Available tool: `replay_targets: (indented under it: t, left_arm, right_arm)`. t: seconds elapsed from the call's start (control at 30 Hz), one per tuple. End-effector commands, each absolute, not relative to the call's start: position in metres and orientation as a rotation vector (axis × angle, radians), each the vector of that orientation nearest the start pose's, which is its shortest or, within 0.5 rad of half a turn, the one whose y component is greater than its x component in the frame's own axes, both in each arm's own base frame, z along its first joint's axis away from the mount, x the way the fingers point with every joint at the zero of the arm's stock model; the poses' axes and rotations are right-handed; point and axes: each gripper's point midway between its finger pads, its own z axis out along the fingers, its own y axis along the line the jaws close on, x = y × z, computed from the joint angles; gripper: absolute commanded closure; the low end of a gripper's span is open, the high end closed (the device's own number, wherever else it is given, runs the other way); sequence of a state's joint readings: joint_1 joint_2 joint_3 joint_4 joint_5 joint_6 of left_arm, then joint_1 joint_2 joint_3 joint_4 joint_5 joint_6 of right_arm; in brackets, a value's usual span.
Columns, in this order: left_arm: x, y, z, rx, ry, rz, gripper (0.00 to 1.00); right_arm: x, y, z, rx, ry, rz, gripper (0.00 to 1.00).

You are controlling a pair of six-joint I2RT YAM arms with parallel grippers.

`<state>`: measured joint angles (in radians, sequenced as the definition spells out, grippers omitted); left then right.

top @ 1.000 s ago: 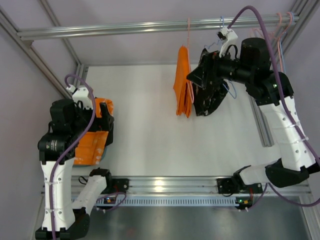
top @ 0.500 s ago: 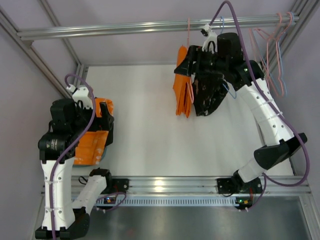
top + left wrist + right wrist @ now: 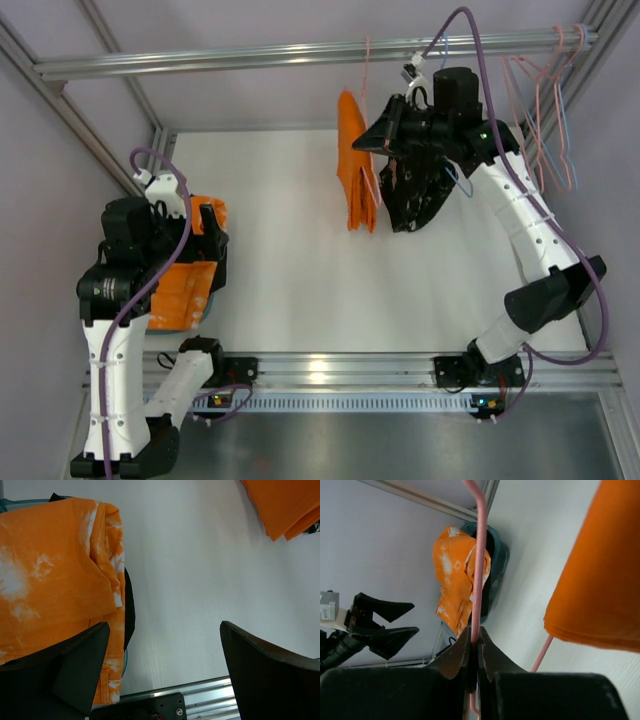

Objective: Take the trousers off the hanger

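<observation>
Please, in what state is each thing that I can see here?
trousers: folded, draped over the hanger.
hanger: hanging from the rail, wire gripped.
right tool: shut on the hanger.
left tool: open, empty.
patched cloth: crumpled in a bin.
black garment: hanging beside the trousers.

Trousers, look: the trousers (image 3: 355,175) are showing as plain bright orange cloth, soft and folded.
Trousers, pose: they are hanging draped over the hanger's lower wire, with the folds dangling straight down and the lower edge drooping free.
Hanger, look: the hanger (image 3: 366,68) is showing as thin pale pink wire.
Hanger, state: its upright stem is sitting pinched between the closed fingers of the right gripper (image 3: 474,635), while a slanted arm is running down beneath the orange cloth.
</observation>
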<state>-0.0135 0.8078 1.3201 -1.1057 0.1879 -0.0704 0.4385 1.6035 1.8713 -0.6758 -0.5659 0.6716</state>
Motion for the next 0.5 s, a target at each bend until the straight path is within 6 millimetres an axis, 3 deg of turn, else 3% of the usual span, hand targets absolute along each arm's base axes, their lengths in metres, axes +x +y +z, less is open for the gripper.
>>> replay_targets:
  t: [0.0, 0.1, 0.3, 0.47]
  left_arm:
    - [0.21, -0.036, 0.316, 0.03, 2.107, -0.242, 0.02]
    - [0.209, -0.037, 0.317, 0.03, 2.103, -0.249, 0.02]
    - [0.205, -0.039, 0.318, 0.057, 2.09, -0.252, 0.02]
    - [0.204, -0.04, 0.322, 0.057, 2.078, -0.261, 0.02]
  right_arm:
    - [0.332, 0.291, 0.424, -0.252, 1.982, 1.425, 1.0]
    - [0.328, 0.291, 0.439, -0.282, 1.936, 1.522, 1.0]
    - [0.309, 0.292, 0.498, -0.395, 1.762, 1.621, 1.0]
    - [0.299, 0.29, 0.51, -0.403, 1.732, 1.645, 1.0]
